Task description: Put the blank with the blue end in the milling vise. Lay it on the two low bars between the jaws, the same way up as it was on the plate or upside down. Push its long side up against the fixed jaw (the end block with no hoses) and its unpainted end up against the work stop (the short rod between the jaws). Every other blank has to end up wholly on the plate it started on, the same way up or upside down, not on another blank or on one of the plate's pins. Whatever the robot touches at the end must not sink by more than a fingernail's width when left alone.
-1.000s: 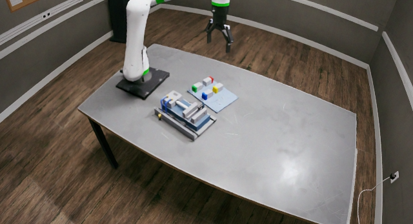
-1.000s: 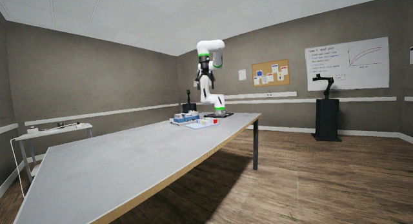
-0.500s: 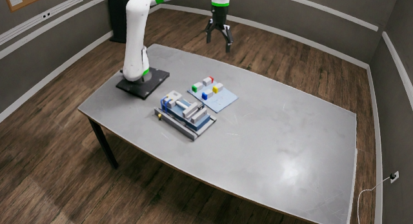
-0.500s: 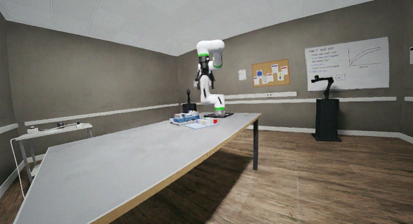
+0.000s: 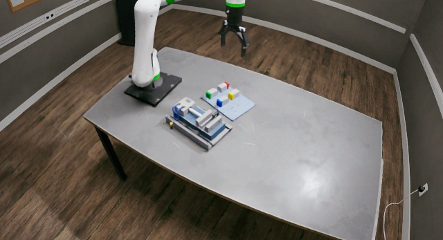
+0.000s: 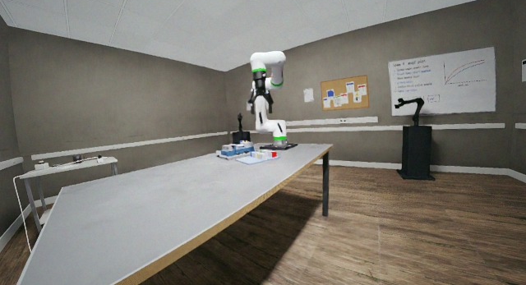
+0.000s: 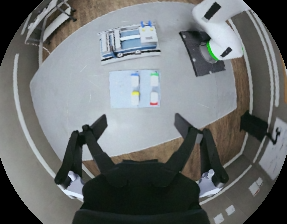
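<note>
The blank with the blue end (image 5: 222, 101) (image 7: 135, 83) lies on the light blue plate (image 5: 239, 111) (image 7: 119, 94) (image 6: 248, 160), at its near left beside the blank with the yellow end (image 5: 234, 94). The blanks with the green end (image 5: 211, 93) and the red end (image 5: 223, 86) lie behind them. The milling vise (image 5: 199, 124) (image 6: 231, 150) (image 7: 127, 39) stands left of the plate, with blue hoses at its far end and nothing between its jaws. My gripper (image 5: 232, 49) (image 6: 260, 106) (image 7: 140, 120) is open and empty. It hangs high above the table's far edge, well clear of the plate.
The arm's black base plate (image 5: 154, 89) (image 7: 202, 52) sits at the table's far left corner. The grey table (image 5: 294, 140) stretches far to the right. A small side table (image 6: 70, 163) and a black pedestal with a spare arm (image 6: 416, 151) stand off the table.
</note>
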Robot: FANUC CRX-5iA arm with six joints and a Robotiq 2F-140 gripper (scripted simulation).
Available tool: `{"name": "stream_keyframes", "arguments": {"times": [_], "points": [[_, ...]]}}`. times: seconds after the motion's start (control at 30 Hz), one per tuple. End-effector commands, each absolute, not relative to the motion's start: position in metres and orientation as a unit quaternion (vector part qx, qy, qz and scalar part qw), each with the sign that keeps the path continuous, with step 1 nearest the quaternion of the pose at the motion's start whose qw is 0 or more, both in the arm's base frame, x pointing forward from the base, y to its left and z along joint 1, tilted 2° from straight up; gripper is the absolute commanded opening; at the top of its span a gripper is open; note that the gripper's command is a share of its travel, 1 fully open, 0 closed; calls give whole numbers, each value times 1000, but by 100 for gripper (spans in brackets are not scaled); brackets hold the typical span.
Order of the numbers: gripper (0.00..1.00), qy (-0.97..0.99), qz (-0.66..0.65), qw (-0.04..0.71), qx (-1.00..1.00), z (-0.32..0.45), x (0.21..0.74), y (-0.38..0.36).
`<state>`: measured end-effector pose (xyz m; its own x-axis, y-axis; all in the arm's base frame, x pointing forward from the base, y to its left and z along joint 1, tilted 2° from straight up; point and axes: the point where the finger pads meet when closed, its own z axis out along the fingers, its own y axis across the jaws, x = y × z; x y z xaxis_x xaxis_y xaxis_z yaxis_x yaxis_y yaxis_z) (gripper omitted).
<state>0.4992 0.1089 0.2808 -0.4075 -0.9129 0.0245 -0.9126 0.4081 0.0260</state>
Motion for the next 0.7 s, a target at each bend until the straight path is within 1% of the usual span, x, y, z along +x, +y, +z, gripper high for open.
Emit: {"name": "stream_keyframes", "arguments": {"times": [0.0,0.67], "points": [[100,-839,-4,17,544,282,499,108],[100,-839,-4,17,544,282,497,106]]}}
